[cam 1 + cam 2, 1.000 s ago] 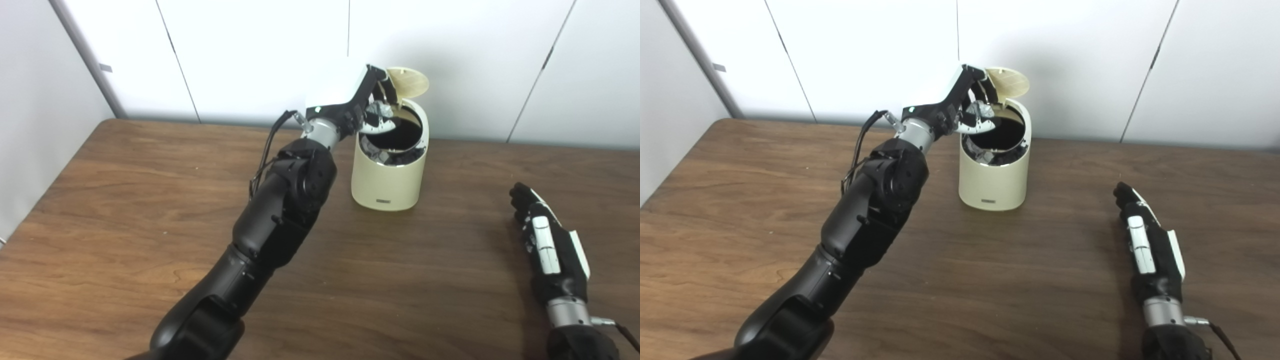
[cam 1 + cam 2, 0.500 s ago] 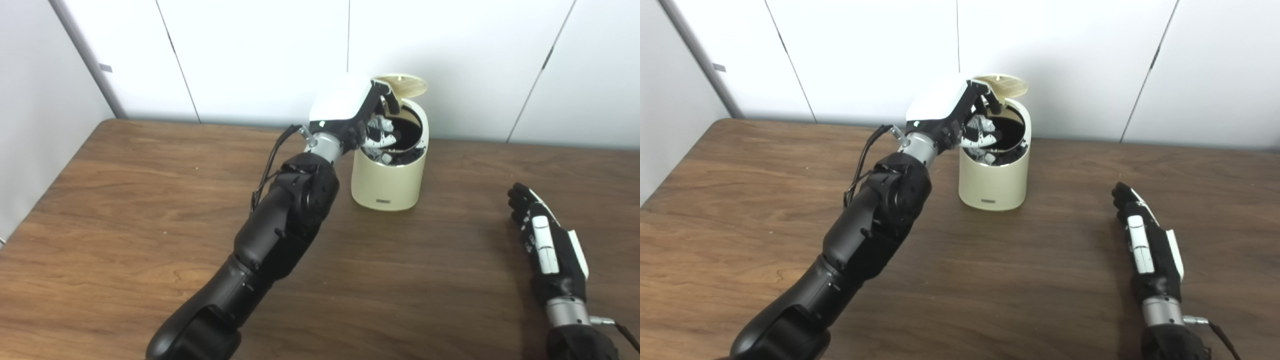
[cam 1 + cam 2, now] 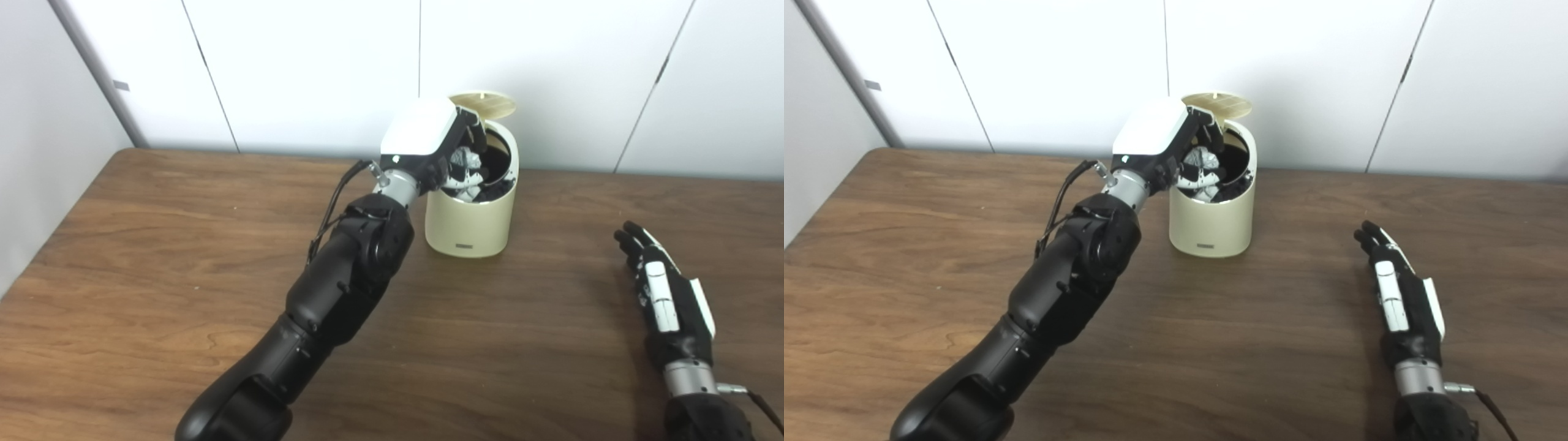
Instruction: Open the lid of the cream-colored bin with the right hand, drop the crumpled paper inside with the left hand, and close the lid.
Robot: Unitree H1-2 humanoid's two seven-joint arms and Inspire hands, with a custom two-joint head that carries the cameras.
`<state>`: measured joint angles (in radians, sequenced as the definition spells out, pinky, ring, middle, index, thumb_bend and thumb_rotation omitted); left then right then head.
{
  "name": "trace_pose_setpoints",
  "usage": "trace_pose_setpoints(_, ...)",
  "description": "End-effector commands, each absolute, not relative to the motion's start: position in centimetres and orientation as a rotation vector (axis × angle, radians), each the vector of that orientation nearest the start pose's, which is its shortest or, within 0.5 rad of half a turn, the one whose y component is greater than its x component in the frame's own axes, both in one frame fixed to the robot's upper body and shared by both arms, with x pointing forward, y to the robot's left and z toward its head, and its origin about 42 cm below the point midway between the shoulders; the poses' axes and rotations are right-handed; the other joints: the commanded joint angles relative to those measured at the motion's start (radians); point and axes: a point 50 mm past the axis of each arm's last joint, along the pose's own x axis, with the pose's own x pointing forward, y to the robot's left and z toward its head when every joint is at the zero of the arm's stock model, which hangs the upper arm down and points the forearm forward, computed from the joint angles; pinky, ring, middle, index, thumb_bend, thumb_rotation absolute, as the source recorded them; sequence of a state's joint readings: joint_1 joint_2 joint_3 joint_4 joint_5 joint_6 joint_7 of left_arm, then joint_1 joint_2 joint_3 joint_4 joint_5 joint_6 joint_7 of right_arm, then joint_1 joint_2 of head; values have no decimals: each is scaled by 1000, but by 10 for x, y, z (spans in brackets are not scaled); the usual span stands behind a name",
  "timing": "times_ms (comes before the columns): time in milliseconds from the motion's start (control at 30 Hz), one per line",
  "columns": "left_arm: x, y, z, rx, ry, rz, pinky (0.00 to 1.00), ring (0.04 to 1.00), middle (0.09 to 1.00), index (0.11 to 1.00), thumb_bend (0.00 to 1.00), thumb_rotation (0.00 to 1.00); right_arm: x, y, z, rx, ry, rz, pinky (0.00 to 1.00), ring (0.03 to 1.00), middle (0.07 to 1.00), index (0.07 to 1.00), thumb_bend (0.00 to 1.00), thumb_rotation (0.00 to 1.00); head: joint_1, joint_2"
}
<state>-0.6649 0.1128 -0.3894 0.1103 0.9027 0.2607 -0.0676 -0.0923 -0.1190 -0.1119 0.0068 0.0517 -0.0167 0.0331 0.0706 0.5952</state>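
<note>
The cream-colored bin (image 3: 470,222) stands at the back of the wooden table (image 3: 153,245), near the wall. Its round lid (image 3: 484,104) is tipped up at the back, partly lowered. My left hand (image 3: 429,144) is over the bin's left rim, fingers curled around the crumpled paper (image 3: 460,162), which sits just inside the black opening. In the right eye view the paper (image 3: 1202,160) shows between the fingers. My right hand (image 3: 664,297) lies flat on the table at the right, fingers straight and apart, holding nothing, well clear of the bin.
White wall panels (image 3: 306,67) rise right behind the bin. The table's left edge (image 3: 55,233) runs diagonally at the left. Bare wood lies between the bin and my right hand.
My left hand has lowered with the paper into the bin's mouth. The lid has dropped from nearly upright to partly lowered. The camera has shifted slightly. My right hand stays on the table.
</note>
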Motion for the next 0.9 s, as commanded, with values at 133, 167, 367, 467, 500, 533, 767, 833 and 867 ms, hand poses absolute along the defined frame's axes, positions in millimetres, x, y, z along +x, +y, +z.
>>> trace_pose_setpoints(133,437,85,290,1274,-563,-69,442,543,569,462,498,0,315,-267,133,-86,-154,-55,968,890,822,830,513,900,-3,-2)
trace_pose_setpoints(167,437,84,289,1285,-574,-62,455,570,567,459,504,0,315,-267,132,-92,-154,-53,974,889,821,829,510,906,-3,-3)
trace_pose_setpoints(367,437,83,281,1293,-623,-25,532,627,656,494,522,54,316,-263,132,-59,-155,-48,987,877,799,808,509,884,-9,-4)
trace_pose_setpoints(467,438,83,279,1279,-628,-23,532,628,657,613,823,41,316,-261,132,-46,-157,-38,989,865,785,801,493,868,-7,-5)
trace_pose_setpoints(500,438,83,278,1271,-626,-27,535,630,657,629,863,42,316,-261,132,-53,-157,-36,983,862,782,800,490,871,-8,-5)
trace_pose_setpoints(533,438,83,277,1266,-624,-32,540,632,657,637,884,45,316,-260,132,-56,-158,-34,976,860,780,800,485,877,-9,-5)
trace_pose_setpoints(767,438,85,275,1255,-627,-44,608,677,684,649,941,61,316,-259,133,-68,-160,-34,971,856,773,788,462,890,-8,-4)
trace_pose_setpoints(833,438,86,276,1252,-626,-46,618,687,691,651,945,57,315,-260,133,-76,-161,-32,970,860,774,788,463,899,-7,-3)
trace_pose_setpoints(867,438,86,276,1248,-624,-47,618,686,691,652,946,56,316,-260,133,-70,-161,-32,973,859,774,788,464,901,-7,-3)
